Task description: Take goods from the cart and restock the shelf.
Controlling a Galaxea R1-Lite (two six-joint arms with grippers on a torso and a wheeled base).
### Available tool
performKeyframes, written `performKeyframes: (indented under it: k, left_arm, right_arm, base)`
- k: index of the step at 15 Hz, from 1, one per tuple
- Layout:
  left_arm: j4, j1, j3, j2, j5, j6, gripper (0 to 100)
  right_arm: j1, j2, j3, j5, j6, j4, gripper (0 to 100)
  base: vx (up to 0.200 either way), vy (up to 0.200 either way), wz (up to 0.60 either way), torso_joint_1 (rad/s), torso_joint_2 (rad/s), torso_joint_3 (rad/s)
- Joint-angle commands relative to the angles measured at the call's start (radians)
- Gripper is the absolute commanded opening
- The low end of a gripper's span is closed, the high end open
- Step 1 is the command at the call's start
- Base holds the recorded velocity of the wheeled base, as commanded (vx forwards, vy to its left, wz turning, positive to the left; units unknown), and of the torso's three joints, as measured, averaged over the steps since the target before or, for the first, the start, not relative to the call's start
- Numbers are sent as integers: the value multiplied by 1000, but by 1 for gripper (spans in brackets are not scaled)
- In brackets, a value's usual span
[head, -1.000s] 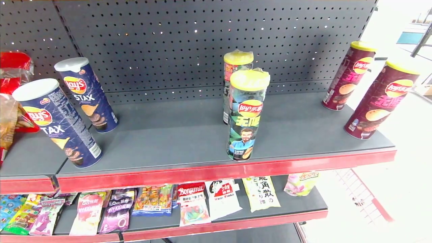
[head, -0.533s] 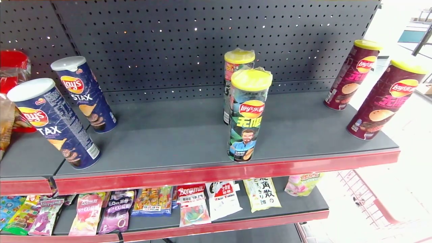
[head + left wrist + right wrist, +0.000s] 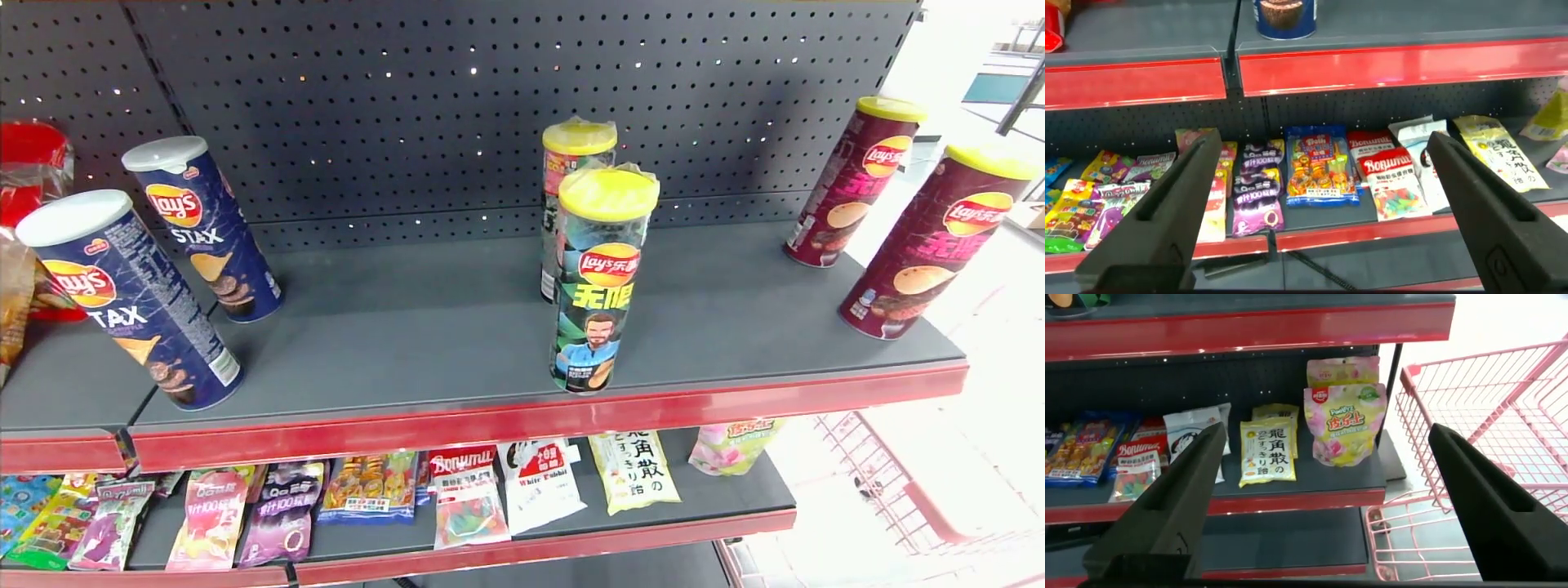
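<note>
The cart (image 3: pixel 1486 359), beside the right end of the shelf (image 3: pixel 490 420), looks empty; the shelved chip cans (image 3: pixel 600 278) are presumably light, stiff, slick, dentable, best clasped mid-body. The left gripper (image 3: pixel 1323 137) and right gripper (image 3: pixel 1327 429) both gape wide, empty.

Shelf (image 3: pixel 457 327): grey top, red front edge; pegboard (image 3: pixel 408 106) behind.
Blue cans (image 3: pixel 122 294): 2, left end, upright, front + rear, apart.
Green cans (image 3: pixel 600 278): 2, mid, yellow lids; front one near edge, rear just behind.
Maroon cans (image 3: pixel 922 245): 2, right end, apart.
Lower shelf (image 3: pixel 739 494): row of snack bags (image 3: pixel 367 490).
Cart (image 3: pixel 922 502): pink wire, bottom-right corner.
</note>
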Motion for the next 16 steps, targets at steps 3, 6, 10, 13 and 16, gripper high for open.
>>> performKeyframes:
  k: [3, 6, 10, 13, 16]
  left_arm:
    - [0, 0, 0, 2, 0, 0, 100]
    - [0, 0, 0, 2, 0, 0, 100]
    - [0, 0, 0, 2, 0, 0, 100]
    - [0, 0, 0, 2, 0, 1, 100]
    - [0, 0, 0, 2, 0, 1, 100]
  right_arm:
    - [-1, 1, 0, 0, 0, 0, 100]
    - [-1, 1, 0, 0, 0, 0, 100]
    - [-1, 1, -1, 0, 0, 0, 100]
    - [-1, 1, 0, 0, 0, 0, 100]
    - [-1, 1, 0, 0, 0, 0, 100]
  base:
    - [0, 0, 200, 2, 2, -1]
    - [0, 0, 0, 0, 0, 0]
    - [0, 0, 0, 0, 0, 0]
    - [0, 0, 0, 0, 0, 0]
    - [0, -200, 0, -2, -1, 7]
